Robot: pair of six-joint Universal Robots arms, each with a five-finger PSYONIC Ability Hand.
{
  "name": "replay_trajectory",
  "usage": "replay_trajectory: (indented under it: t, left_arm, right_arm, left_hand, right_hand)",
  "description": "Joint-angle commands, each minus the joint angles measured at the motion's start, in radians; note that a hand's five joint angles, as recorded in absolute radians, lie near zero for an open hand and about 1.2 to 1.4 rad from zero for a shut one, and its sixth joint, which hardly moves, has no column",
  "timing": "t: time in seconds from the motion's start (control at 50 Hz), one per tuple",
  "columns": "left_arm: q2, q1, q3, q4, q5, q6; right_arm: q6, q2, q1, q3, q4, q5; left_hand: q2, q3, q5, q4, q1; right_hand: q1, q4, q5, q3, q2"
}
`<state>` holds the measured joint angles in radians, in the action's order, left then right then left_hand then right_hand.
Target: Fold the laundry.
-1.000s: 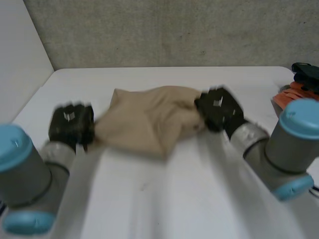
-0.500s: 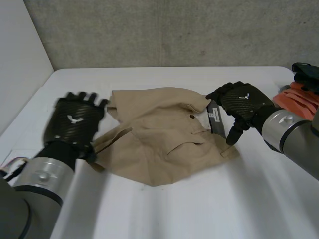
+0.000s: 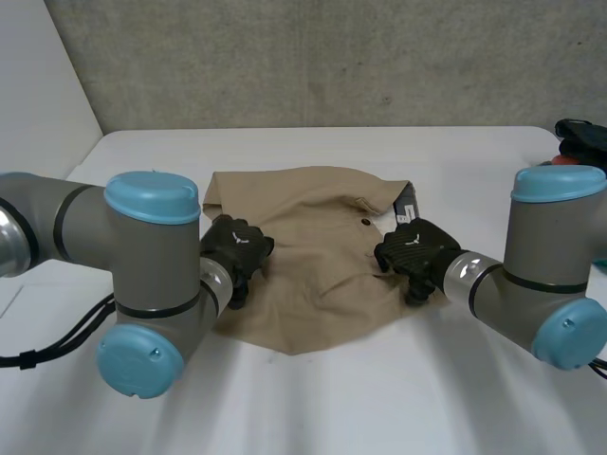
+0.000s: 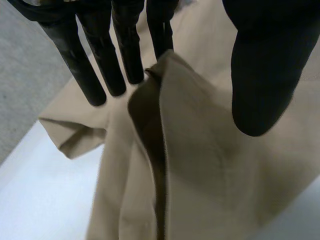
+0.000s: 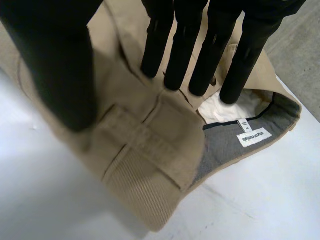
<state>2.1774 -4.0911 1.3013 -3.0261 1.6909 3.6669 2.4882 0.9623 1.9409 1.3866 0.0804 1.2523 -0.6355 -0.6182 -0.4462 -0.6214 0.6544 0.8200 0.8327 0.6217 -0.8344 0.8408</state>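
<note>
tan garment [image 3: 313,256] lies spread but rumpled, with white table [image 3: 379,398] bare around it on every side. left hand [image 3: 234,248] sits on the garment's left edge, spread: straight fingers [image 4: 97,65] on one side of a raised fold [image 4: 165,100], thumb [image 4: 260,75] on the other, nothing pinched. right hand [image 3: 413,248] sits on the garment's right edge by the waistband label [image 5: 253,136], likewise spread, fingertips [image 5: 200,55] down on the cloth. judgement: step in hand is taking hold of both edges. to do it well, both hands should pinch through every layer at matching heights before lifting, or the fold comes out skewed.
</note>
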Motion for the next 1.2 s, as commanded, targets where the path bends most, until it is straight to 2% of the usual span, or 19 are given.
replay_trajectory:
  t: [0.02, 0.08, 0.16, 0.18, 0.3, 0.38, 0.5, 0.64, 0.72, 0.8, 0.82, 0.86, 0.88, 0.94, 0.96, 1.02, 1.1, 1.2]
  left_arm:
    - [-0.047, -0.009, 0.03, -0.017, 0.039, -0.001]
    - [-0.132, -0.025, 0.05, -0.045, 0.073, 0.002]
    - [-0.284, -0.044, 0.073, -0.054, 0.108, -0.002]
    - [-0.354, -0.055, 0.075, -0.056, 0.116, -0.002]
    - [-0.594, -0.087, 0.079, -0.037, 0.112, -0.011]
    - [-0.724, -0.1, 0.116, 0.016, 0.081, -0.011]
    - [-0.742, -0.124, 0.202, 0.032, 0.084, -0.016]
    - [-0.585, -0.149, 0.277, 0.001, 0.084, -0.05]
    - [-0.437, -0.175, 0.213, -0.135, 0.073, -0.074]
    - [-0.314, -0.219, 0.066, -0.356, 0.061, -0.099]
    - [-0.279, -0.235, -0.015, -0.463, 0.053, -0.111]
    - [-0.252, -0.239, -0.095, -0.552, 0.049, -0.114]
    - [-0.236, -0.25, -0.176, -0.662, 0.023, -0.113]
    - [-0.222, -0.273, -0.299, -0.827, -0.034, -0.117]
    - [-0.222, -0.282, -0.362, -0.879, -0.043, -0.117]
    - [-0.243, -0.275, -0.413, -0.825, -0.028, -0.128]
    - [-0.286, -0.278, -0.351, -0.711, -0.026, -0.183]
    - [-0.329, -0.279, -0.147, -0.657, -0.028, -0.252]
  right_arm:
    - [0.008, -0.014, -0.01, -0.06, 0.028, 0.001]
    - [0.003, 0.051, -0.017, -0.063, 0.059, -0.001]
    - [0.009, 0.194, -0.039, -0.069, 0.093, -0.001]
    - [0.011, 0.266, -0.051, -0.075, 0.107, -0.001]
    - [0.023, 0.458, -0.085, -0.123, 0.168, -0.014]
    - [0.063, 0.542, -0.082, -0.135, 0.199, -0.069]
    - [0.078, 0.527, -0.074, -0.103, 0.209, -0.08]
    - [0.034, 0.405, -0.042, -0.093, 0.202, -0.04]
    - [0.02, 0.276, -0.017, -0.136, 0.119, -0.03]
    - [0.032, 0.141, 0.019, -0.244, -0.036, 0.025]
    - [0.047, 0.1, 0.032, -0.312, -0.136, 0.062]
    - [0.067, 0.069, 0.036, -0.383, -0.239, 0.09]
    - [0.093, 0.056, 0.036, -0.447, -0.38, 0.107]
    - [0.168, 0.059, 0.023, -0.501, -0.633, 0.128]
    - [0.234, 0.068, 0.016, -0.505, -0.769, 0.131]
    - [0.39, 0.104, 0.013, -0.465, -0.948, 0.124]
    - [0.481, 0.125, 0.006, -0.402, -0.958, 0.073]
    - [0.462, 0.121, 0.004, -0.322, -0.929, 0.023]
  left_hand:
    - [-0.739, -0.757, -0.754, -0.753, 0.72]
    - [-0.761, -0.778, -0.776, -0.775, 0.742]
    - [-0.761, -0.778, -0.776, -0.775, 0.742]
    - [-0.761, -0.778, -0.776, -0.775, 0.742]
    - [-0.761, -0.778, -0.776, -0.775, 0.742]
    - [-0.761, -0.778, -0.776, -0.775, 0.742]
    - [-0.761, -0.778, -0.776, -0.775, 0.742]
    - [-0.761, -0.778, -0.776, -0.775, 0.742]
    - [-0.761, -0.778, -0.776, -0.775, 0.742]
    - [-0.761, -0.778, -0.776, -0.775, 0.742]
    - [-0.761, -0.778, -0.776, -0.775, 0.742]
    - [-0.761, -0.778, -0.776, -0.775, 0.742]
    - [-0.761, -0.778, -0.776, -0.775, 0.742]
    - [-0.761, -0.778, -0.776, -0.775, 0.742]
    - [-0.761, -0.778, -0.776, -0.775, 0.742]
    - [-0.761, -0.778, -0.776, -0.775, 0.742]
    - [-0.761, -0.778, -0.776, -0.775, 0.742]
    - [-0.761, -0.778, -0.776, -0.775, 0.742]
  right_hand:
    - [0.576, 0.564, 0.6, -0.562, 0.555]
    - [0.576, 0.564, 0.6, -0.562, 0.555]
    - [0.576, 0.564, 0.6, -0.562, 0.555]
    - [0.576, 0.564, 0.6, -0.562, 0.555]
    - [0.576, 0.564, 0.6, -0.562, 0.555]
    - [0.576, 0.564, 0.6, -0.562, 0.555]
    - [0.576, 0.564, 0.6, -0.562, 0.555]
    - [0.576, 0.564, 0.6, -0.562, 0.555]
    - [0.576, 0.564, 0.6, -0.562, 0.555]
    - [0.576, 0.564, 0.6, -0.562, 0.555]
    - [0.576, 0.564, 0.6, -0.562, 0.555]
    - [0.576, 0.564, 0.6, -0.562, 0.555]
    - [0.576, 0.564, 0.6, -0.562, 0.555]
    - [0.576, 0.564, 0.6, -0.562, 0.555]
    - [0.576, 0.564, 0.6, -0.562, 0.555]
    - [0.576, 0.564, 0.6, -0.562, 0.555]
    - [0.576, 0.564, 0.6, -0.562, 0.555]
    - [0.576, 0.564, 0.6, -0.562, 0.555]
